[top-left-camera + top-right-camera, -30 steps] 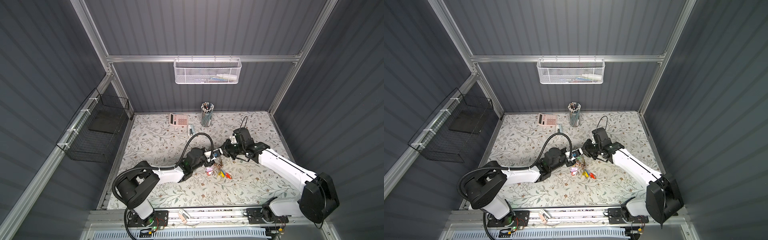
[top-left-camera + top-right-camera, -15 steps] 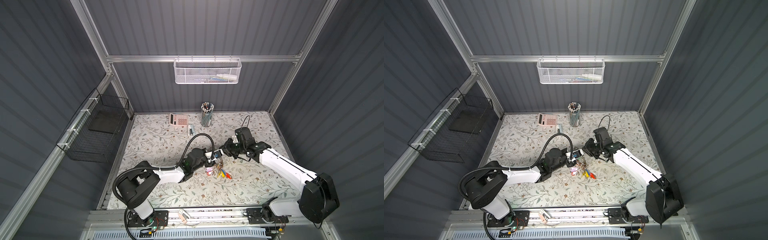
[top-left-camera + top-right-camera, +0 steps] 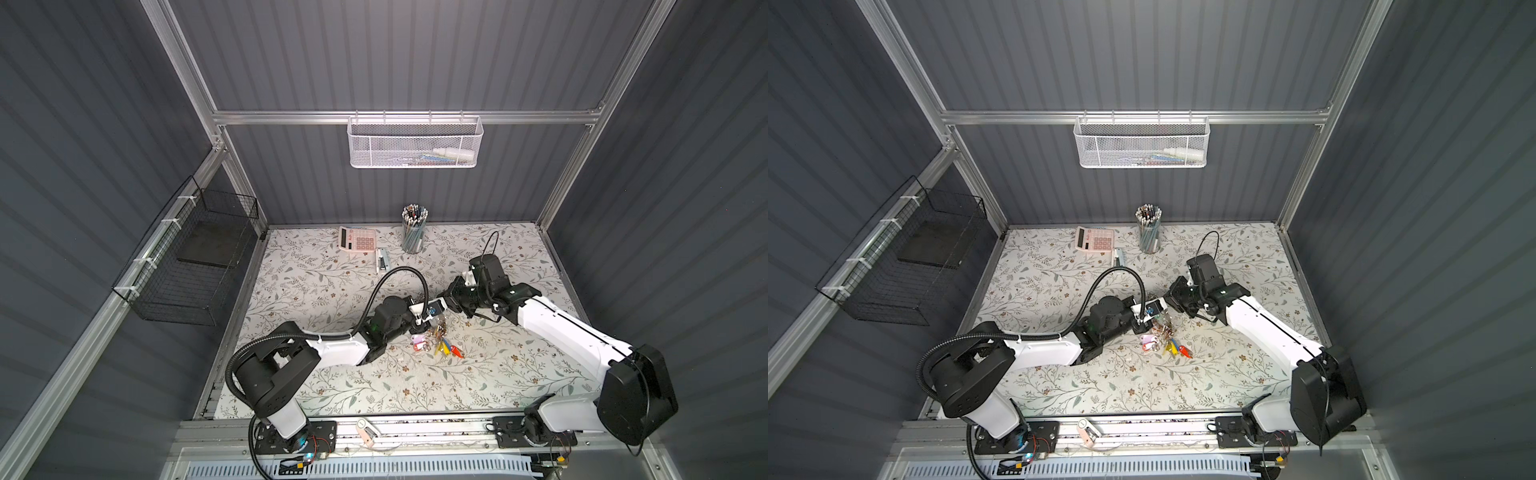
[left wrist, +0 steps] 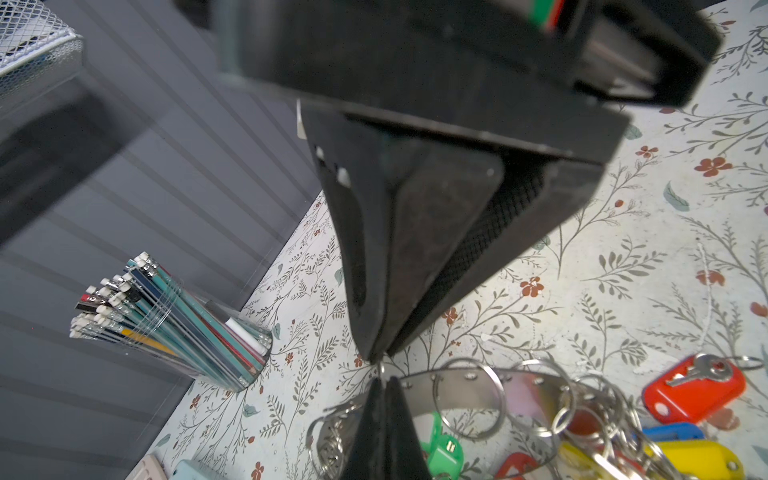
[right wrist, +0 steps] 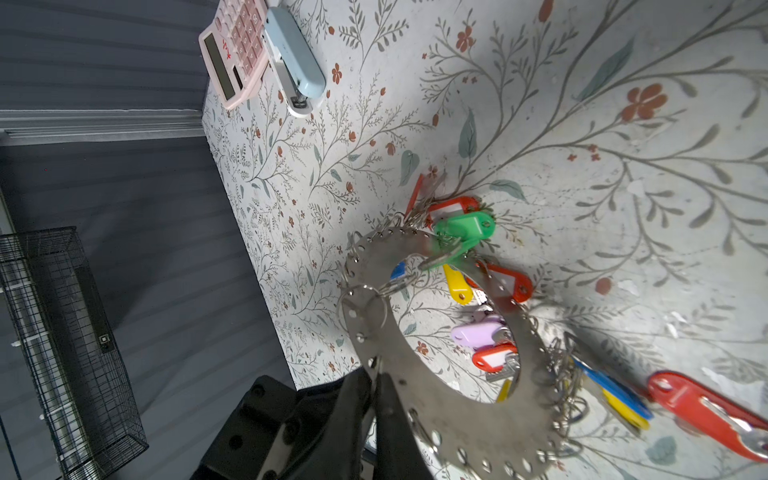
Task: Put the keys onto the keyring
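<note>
Left pincer (image 3: 1142, 328) and right pincer (image 3: 1168, 303) close together at the keyring (image 3: 1160, 324), colour-tagged keys (image 3: 1169, 347) alongside.

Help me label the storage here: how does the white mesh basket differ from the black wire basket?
The white mesh basket is fine mesh; the black wire basket is an open grid. The white one hangs from the back rail, the black one from the rail on the left wall. The white one holds small pale items; the black one a dark flat slab. Both hang clear of the table.
</note>
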`<state>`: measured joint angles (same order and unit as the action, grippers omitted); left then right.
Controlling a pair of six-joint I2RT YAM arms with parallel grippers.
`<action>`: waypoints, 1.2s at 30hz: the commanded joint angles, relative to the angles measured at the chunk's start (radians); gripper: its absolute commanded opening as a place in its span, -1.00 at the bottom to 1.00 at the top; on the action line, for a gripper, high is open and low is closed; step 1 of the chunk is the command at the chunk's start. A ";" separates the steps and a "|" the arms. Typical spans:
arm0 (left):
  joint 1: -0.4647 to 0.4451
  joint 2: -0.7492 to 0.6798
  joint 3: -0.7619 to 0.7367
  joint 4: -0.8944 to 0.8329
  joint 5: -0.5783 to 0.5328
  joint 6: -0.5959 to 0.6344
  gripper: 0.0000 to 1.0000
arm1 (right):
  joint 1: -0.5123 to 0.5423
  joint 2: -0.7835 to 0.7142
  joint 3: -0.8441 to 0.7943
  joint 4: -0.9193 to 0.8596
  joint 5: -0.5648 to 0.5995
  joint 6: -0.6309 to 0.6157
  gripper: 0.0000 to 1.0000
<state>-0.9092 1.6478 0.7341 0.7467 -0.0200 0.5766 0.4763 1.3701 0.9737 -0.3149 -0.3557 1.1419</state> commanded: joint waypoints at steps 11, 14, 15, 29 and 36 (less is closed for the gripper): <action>-0.014 0.058 0.026 -0.149 -0.014 0.020 -1.00 | 0.001 0.032 -0.016 0.033 -0.036 0.016 -0.80; -0.020 0.062 0.023 -0.133 -0.033 0.026 -1.00 | 0.000 0.032 -0.020 0.032 -0.034 0.018 -0.80; -0.022 0.062 0.024 -0.132 -0.038 0.028 -1.00 | 0.002 0.031 -0.020 0.032 -0.032 0.018 -0.80; -0.040 0.085 0.030 -0.091 -0.094 0.023 -1.00 | 0.001 0.053 -0.023 0.059 -0.056 0.030 -0.80; -0.041 0.070 -0.017 0.027 -0.124 -0.034 -1.00 | -0.036 0.019 -0.018 0.026 -0.039 -0.016 -0.59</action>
<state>-0.9440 1.7302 0.7410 0.6853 -0.1204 0.5827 0.4641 1.4155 0.9558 -0.2680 -0.3969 1.1561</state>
